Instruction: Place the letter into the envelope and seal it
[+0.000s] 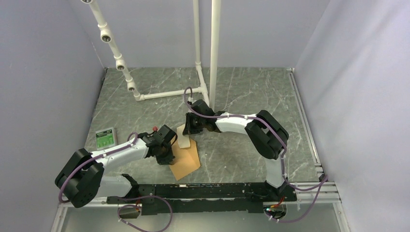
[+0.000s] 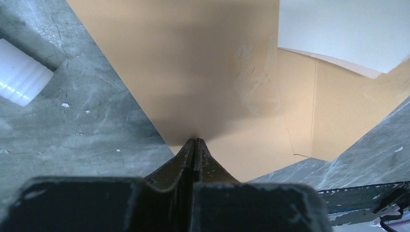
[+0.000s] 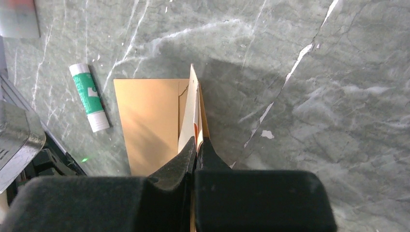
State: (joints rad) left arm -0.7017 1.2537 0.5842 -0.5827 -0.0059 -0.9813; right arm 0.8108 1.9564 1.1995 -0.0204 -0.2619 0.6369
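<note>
Left end effector (image 2: 195,143) presses down on the envelope (image 2: 193,72). Right end effector (image 3: 197,145) clamps the letter (image 3: 190,121), edge-on over the envelope's flap side.

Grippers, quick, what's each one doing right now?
The left gripper is closed, pressing down on the envelope.
The right gripper is closed, pinching the letter.

left gripper (image 2: 195,141) jaws closed, tips resting on top of the envelope (image 2: 217,72), arm stretched low. right gripper (image 3: 196,142) pinched on the letter (image 3: 188,121), arm bent at elbow, reaching left.
</note>
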